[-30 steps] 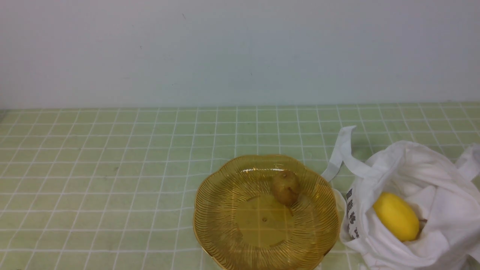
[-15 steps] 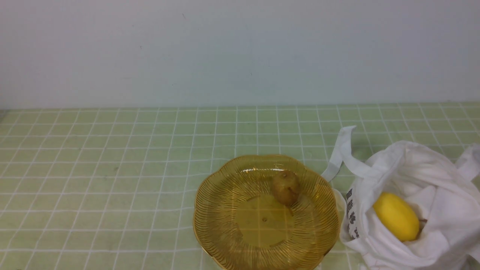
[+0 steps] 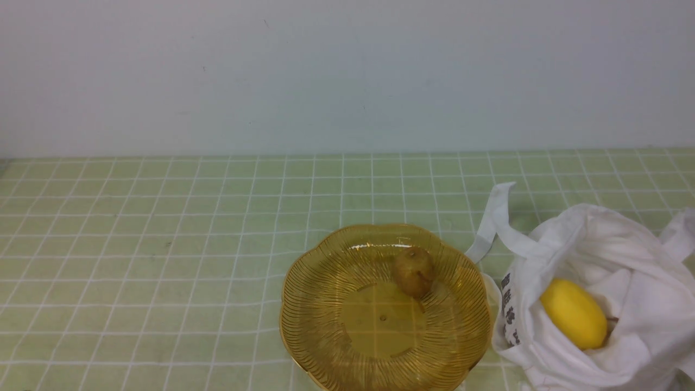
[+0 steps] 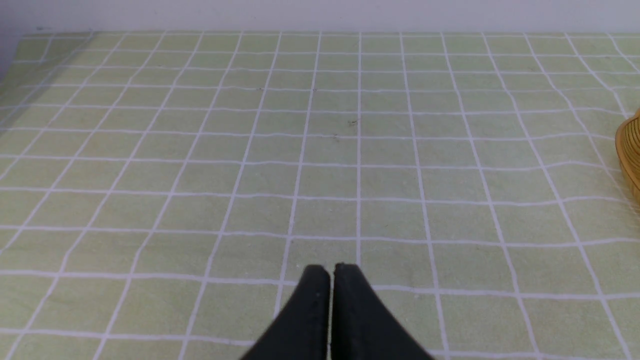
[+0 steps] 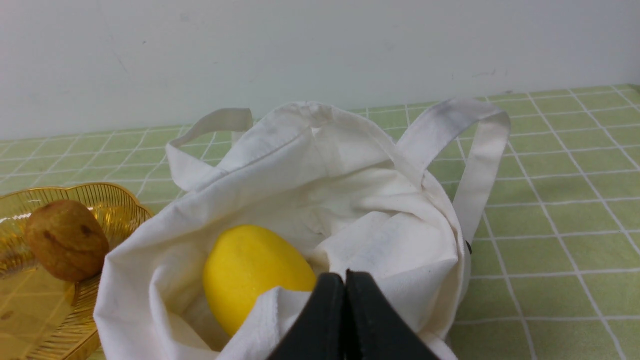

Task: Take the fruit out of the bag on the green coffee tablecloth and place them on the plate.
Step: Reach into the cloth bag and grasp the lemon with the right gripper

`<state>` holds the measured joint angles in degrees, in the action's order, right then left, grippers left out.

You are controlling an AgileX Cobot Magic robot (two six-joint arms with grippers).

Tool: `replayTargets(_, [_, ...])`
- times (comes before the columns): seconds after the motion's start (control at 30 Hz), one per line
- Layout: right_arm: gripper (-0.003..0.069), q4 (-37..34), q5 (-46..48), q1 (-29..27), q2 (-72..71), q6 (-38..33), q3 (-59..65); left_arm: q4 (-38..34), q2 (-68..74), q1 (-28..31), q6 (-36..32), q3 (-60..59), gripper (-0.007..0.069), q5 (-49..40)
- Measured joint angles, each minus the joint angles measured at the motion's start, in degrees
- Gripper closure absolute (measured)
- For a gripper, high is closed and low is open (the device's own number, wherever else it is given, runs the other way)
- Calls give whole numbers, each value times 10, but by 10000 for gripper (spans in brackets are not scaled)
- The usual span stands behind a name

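Observation:
The amber plate [image 3: 326,304] sits on the green checked tablecloth [image 3: 163,244] at the front centre. The small brownish-green fruit [image 3: 414,271] lies in it, also seen in the right wrist view [image 5: 66,239]. The white bag [image 3: 624,244] lies open at the front right with the yellow lemon [image 3: 573,313] inside. In the right wrist view my right gripper [image 5: 344,276] is shut and empty, just before the bag [image 5: 350,165] and beside the lemon [image 5: 250,270]. My left gripper [image 4: 330,270] is shut and empty over bare cloth, the plate's rim [image 4: 631,150] far to its side.
A pale wall [image 3: 347,76] stands along the back edge of the cloth. The bag's strap handles [image 3: 497,217] lie loose on either side of it. Neither arm shows in the front view.

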<state>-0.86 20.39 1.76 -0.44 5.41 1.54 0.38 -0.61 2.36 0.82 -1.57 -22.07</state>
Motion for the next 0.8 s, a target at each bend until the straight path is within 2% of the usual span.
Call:
replayTargets(0.13, [673, -32, -3, 0, 0, 27, 0, 0, 0, 0, 0, 0, 632, 0])
replayTargets(0.17, [673, -78, -10, 0, 0, 56, 1, 0, 0, 0, 0, 0, 632, 0])
replayTargets(0.2, [673, -85, -11, 0, 0, 66, 1, 0, 0, 0, 0, 0, 632, 0])
replayTargets(0.23, [673, -148, -19, 0, 0, 104, 1, 0, 0, 0, 0, 0, 632, 0])
replayTargets(0.27, [673, -148, -19, 0, 0, 109, 1, 0, 0, 0, 0, 0, 632, 0])
replayTargets(0.33, [673, -232, -26, 0, 0, 153, 1, 0, 0, 0, 0, 0, 632, 0])
replayTargets(0.43, [673, -266, -32, 0, 0, 165, 1, 0, 0, 0, 0, 0, 632, 0])
replayTargets(0.63, [673, -312, -33, -1, 0, 161, 0, 0, 0, 0, 0, 0, 632, 0])
replayTargets(0.7, [673, -316, -8, -1, 0, 136, -23, 0, 0, 0, 0, 0, 632, 0])
replayTargets(0.8, [673, -284, 34, -1, 1, 56, -101, 0, 0, 0, 0, 0, 632, 0])
